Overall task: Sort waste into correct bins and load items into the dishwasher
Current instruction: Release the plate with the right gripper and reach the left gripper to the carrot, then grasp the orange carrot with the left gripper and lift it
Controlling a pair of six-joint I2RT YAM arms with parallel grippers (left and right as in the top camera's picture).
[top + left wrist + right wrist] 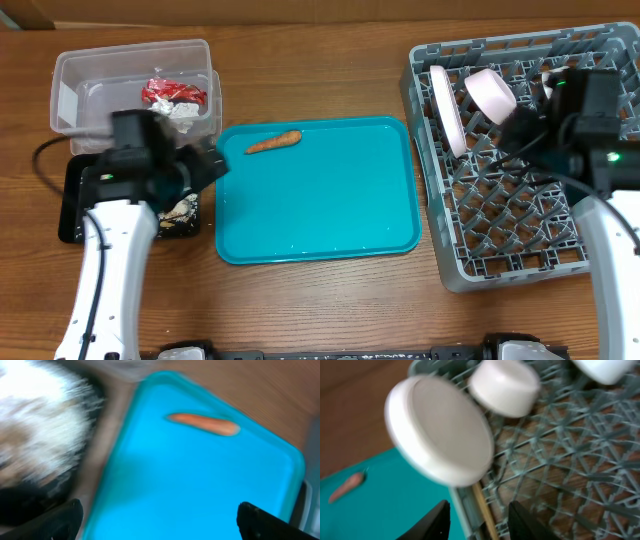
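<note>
Chopstick point(485, 515) is seen between the parted fingers of the right gripper point(477, 510), at the dish rack's point(560, 460) edge below the white plate point(440, 435). The left gripper point(160, 510) is held wide open over the teal tray point(200, 485), the carrot stick point(202, 423) ahead.

The wooden table point(330, 310) carries a clear plastic tub point(68, 72) and a black tray point(70, 215) at the left (tub behind tray), a teal tray point(320, 210) mid-table and a grey dish rack point(500, 250) at the right.
</note>
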